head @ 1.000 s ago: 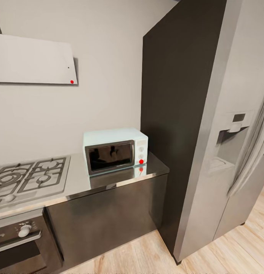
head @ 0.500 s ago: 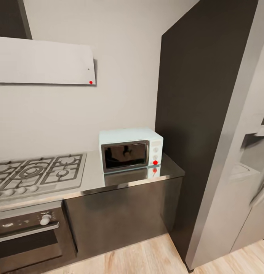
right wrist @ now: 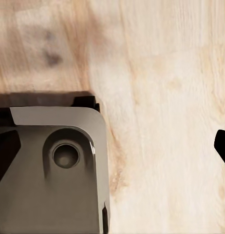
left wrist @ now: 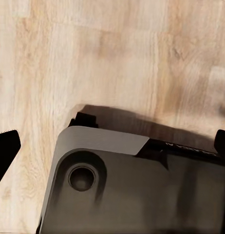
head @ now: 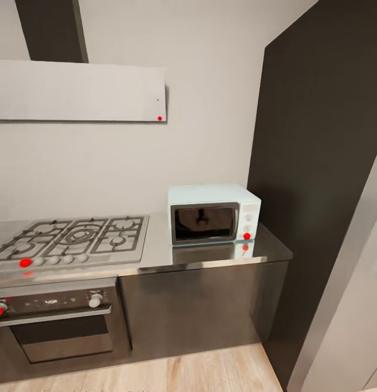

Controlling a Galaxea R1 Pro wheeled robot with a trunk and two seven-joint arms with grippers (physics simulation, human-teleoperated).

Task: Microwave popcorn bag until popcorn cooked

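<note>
The pale-blue microwave [head: 212, 215] stands at the right end of the grey metal countertop [head: 155, 257], against the wall. Its dark glass door is closed, and a red light glows low on its knob panel. The popcorn bag is out of view. In the left wrist view my left gripper [left wrist: 112, 146] is open, its black fingertips [left wrist: 5, 148] far apart over the wood floor. My right gripper [right wrist: 112, 148] is also open and holds nothing, pointing down at the floor.
A gas hob [head: 74, 237] lies left of the microwave, above a built-in oven [head: 57, 324]. A flat hood [head: 74, 90] hangs on the wall. A tall dark panel [head: 324, 163] and a grey fridge [head: 351, 310] close off the right. My own grey base [left wrist: 132, 190] shows under both wrists.
The head camera has swung left, so the whole picture slid right. More of the hob and oven came into view and the fridge left. The microwave itself has not moved.
</note>
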